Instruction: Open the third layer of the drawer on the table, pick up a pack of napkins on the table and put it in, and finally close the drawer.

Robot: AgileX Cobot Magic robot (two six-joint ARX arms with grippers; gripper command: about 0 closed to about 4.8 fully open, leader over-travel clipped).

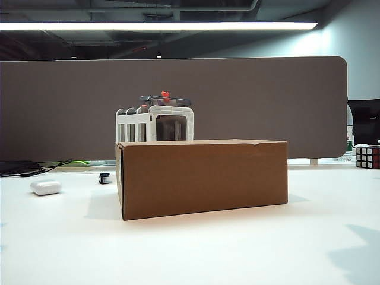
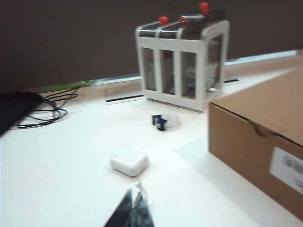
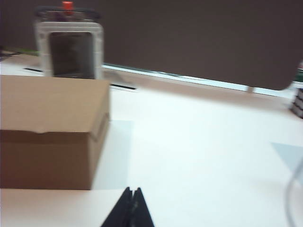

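Jaws of left gripper and right gripper together, dark wedges above smooth white table.

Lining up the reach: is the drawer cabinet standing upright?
No, the cabinet lies tipped on its back, red knobs pointing up.

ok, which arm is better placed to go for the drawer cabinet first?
Left, probably. The left end effector, shut, has mostly bare table between it and the drawer cabinet. For the right end effector, also shut, the cardboard box stands in front of the cabinet.
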